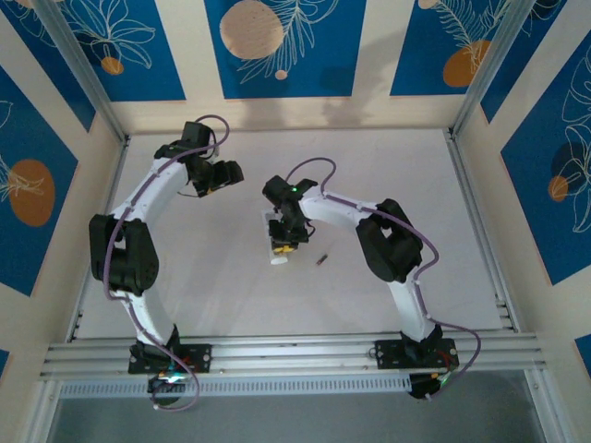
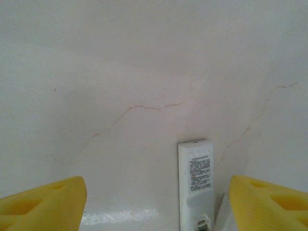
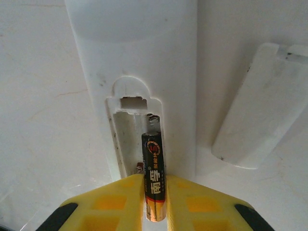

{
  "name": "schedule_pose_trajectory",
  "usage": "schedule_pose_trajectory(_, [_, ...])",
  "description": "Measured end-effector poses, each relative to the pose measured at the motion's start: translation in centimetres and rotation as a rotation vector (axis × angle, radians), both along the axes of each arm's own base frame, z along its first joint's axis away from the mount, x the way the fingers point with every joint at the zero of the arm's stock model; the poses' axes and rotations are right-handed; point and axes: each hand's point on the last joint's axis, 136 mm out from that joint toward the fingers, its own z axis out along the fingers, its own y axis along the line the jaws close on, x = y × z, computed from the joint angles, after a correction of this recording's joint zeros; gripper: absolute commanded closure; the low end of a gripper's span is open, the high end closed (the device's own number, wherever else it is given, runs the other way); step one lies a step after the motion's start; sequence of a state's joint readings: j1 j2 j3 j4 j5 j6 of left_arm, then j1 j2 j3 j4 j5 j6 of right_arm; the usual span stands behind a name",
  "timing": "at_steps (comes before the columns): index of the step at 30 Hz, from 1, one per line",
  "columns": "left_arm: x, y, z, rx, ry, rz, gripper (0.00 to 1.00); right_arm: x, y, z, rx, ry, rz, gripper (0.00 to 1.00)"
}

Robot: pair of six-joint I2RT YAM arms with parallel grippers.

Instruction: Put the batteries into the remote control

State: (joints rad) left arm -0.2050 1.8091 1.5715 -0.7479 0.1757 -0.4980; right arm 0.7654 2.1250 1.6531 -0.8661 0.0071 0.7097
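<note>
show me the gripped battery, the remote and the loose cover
battery (image 3: 154, 168): right wrist view, middle of its label
remote (image 3: 139, 62): right wrist view, bare back above the open bay
cover (image 3: 260, 106): right wrist view, middle of its flat face

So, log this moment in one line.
right gripper: shut on battery, tip in remote control | left gripper: open | second battery: on table

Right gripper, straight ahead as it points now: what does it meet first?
Probably the remote: the battery in the right gripper would reach the spring end of its open bay; depth unclear.
</note>
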Motion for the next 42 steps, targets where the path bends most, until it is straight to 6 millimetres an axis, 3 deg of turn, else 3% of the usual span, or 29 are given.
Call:
schedule_pose_trajectory(10, [0.0, 0.0, 0.0, 0.000, 0.000, 0.000, 0.23, 0.7, -0.4, 0.6, -0.116, -0.094, 0.010, 0.81])
schedule_pose_trajectory(24, [0.0, 0.0, 0.0, 0.000, 0.000, 0.000, 0.23, 0.5, -0.4, 0.0, -0.149, -0.095, 0.017, 0.81])
schedule_pose_trajectory(37, [-0.1, -0.1, -0.2, -0.006, 0.004, -0.003, 0.23, 1.4, -0.2, 1.4, -0.148, -0.140, 0.012, 0.78])
schedule_pose_trajectory(42, [-0.2, -0.1, -0.3, -0.005, 0.007, -0.004, 0.23, 0.4, -0.6, 2.0, -0.153, -0.155, 0.024, 0.78])
